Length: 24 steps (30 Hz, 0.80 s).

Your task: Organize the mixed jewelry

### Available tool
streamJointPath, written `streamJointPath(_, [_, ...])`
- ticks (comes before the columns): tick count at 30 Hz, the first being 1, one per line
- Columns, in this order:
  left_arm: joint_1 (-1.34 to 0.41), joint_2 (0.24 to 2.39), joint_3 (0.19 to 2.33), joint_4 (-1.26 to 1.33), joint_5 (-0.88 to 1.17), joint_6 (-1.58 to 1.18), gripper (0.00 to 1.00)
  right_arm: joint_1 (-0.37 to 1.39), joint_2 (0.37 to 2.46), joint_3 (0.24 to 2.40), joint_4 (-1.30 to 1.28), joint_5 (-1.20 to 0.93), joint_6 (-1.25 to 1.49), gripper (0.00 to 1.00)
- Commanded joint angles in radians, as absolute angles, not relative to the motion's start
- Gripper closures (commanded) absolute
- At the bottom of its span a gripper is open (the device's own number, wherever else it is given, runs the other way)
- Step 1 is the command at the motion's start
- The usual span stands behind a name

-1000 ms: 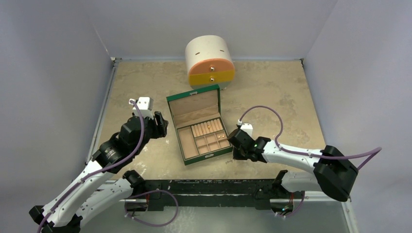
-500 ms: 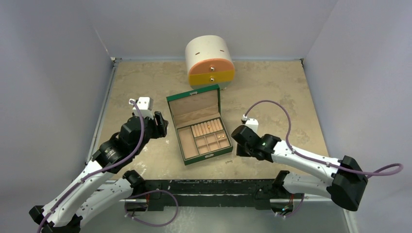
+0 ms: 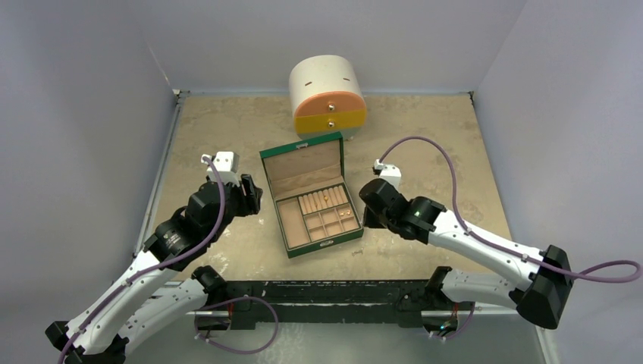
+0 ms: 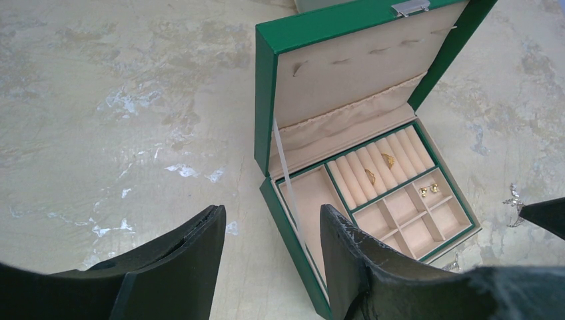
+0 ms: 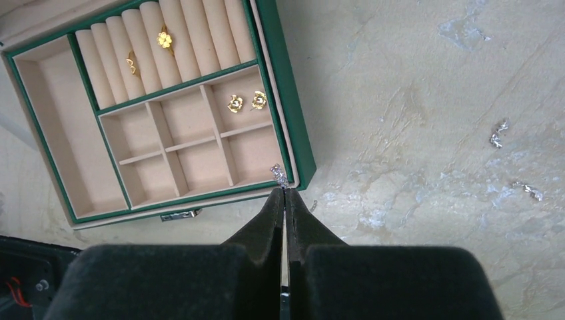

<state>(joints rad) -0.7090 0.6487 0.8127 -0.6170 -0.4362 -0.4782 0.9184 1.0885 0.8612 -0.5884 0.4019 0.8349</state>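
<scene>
The green box (image 3: pixel 326 247) lies open mid-table. Its ring rolls hold a gold flower ring (image 5: pixel 164 39) and a gold ring (image 5: pixel 131 65). One compartment holds two gold flower earrings (image 5: pixel 245 101). My right gripper (image 5: pixel 284 192) is shut on a tiny silvery sparkly piece (image 5: pixel 278 175), held over the box's near right corner (image 5: pixel 303 175). Seen from above, the right gripper (image 3: pixel 366 218) sits at the box's right side. My left gripper (image 4: pixel 272 212) stands open and holds nothing, left of the box (image 4: pixel 265 87); in the top view the left gripper (image 3: pixel 250 199) hovers there.
Loose silvery bits lie on the table right of the box: one (image 5: pixel 498 133), another (image 5: pixel 528 190), and a small one (image 5: pixel 312 205) by my right fingertips. The round cream, orange and yellow drawer chest (image 3: pixel 327 97) stands behind the box, drawers closed. Grey walls enclose the table.
The right arm has swung its elbow outward and its gripper has moved from the box's front right corner up along the right side, staying shut. The left arm has not moved.
</scene>
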Motion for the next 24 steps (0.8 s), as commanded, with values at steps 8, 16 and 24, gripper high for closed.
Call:
streamJointPath(8, [-0.705,0.64,0.836,-0.594,-0.458,-0.474,0.46,0.924,1.18,0.872,-0.457,0.348,0.809,1.0])
streamJointPath(16, [-0.705,0.639,0.836,-0.595,-0.462,-0.474,0.46,0.926,1.248,0.854,-0.406,0.31,0.802,1.0])
streamJointPath(24, [-0.705,0.643,0.836,-0.595,-0.461,-0.474,0.46,0.926,1.293,0.821,-0.379,0.308,0.815,1.0])
